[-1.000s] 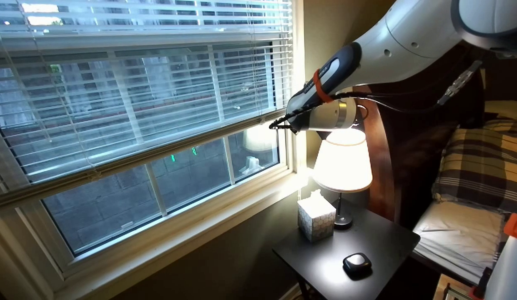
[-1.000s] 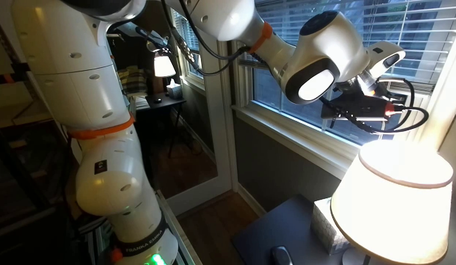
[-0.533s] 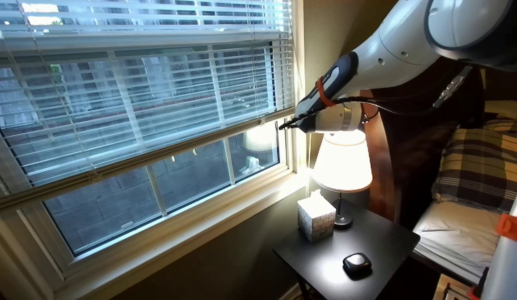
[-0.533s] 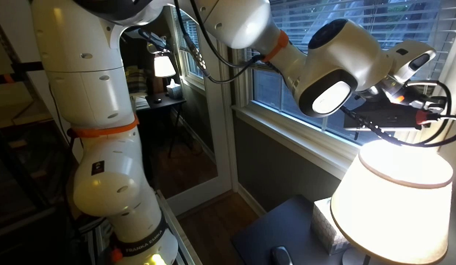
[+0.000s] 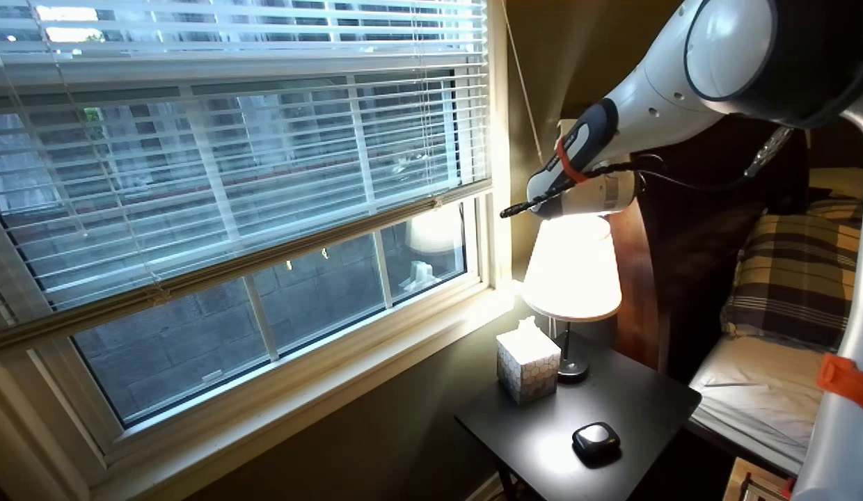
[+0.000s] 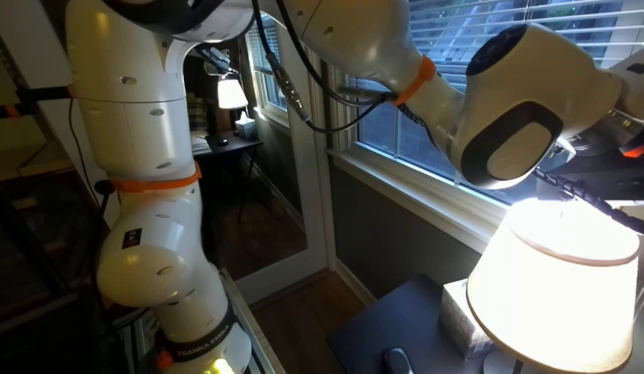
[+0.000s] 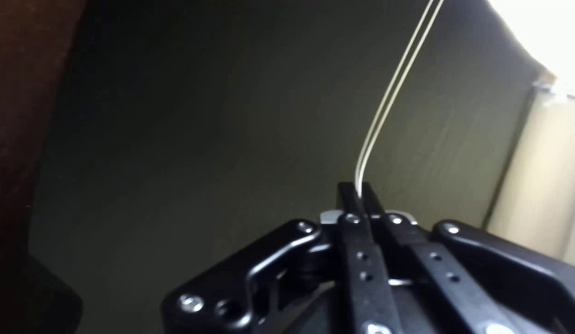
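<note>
I have the cord (image 7: 394, 94) clenched between my jaws, two pale strands trailing from their tips. In an exterior view it slants down, just right of the blind (image 5: 250, 181), toward the arm (image 5: 661, 90) near the lit lamp (image 5: 574, 271) on the worktop (image 5: 633, 396).

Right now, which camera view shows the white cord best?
The wrist view: the white cord runs close-up into the shut gripper, both strands clear. Both exterior views show only parts of it, some beside the lamp, with the grip unseen.
</note>
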`<state>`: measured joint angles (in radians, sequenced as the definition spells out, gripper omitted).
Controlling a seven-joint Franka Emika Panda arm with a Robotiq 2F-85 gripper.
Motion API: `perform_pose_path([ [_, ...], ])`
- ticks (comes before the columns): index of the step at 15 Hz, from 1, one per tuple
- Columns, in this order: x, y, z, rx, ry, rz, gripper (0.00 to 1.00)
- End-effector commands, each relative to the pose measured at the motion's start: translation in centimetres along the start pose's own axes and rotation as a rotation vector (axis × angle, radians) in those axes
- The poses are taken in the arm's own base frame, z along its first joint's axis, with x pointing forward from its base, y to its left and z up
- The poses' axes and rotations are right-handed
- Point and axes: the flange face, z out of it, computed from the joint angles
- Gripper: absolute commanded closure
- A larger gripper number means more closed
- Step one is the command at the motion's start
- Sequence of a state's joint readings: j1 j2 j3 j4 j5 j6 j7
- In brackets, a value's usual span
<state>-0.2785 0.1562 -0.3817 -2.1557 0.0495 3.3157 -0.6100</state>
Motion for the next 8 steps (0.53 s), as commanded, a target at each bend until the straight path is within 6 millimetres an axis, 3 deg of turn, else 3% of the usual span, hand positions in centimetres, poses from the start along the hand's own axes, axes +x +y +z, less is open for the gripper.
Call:
perform_pose_path([
  [1, -2.4, 1.7, 2.2, -0.034, -0.060, 0.009, 1.00],
  [8, -7.4, 4.3, 4.4, -0.072, -0.184, 0.030, 1.00],
])
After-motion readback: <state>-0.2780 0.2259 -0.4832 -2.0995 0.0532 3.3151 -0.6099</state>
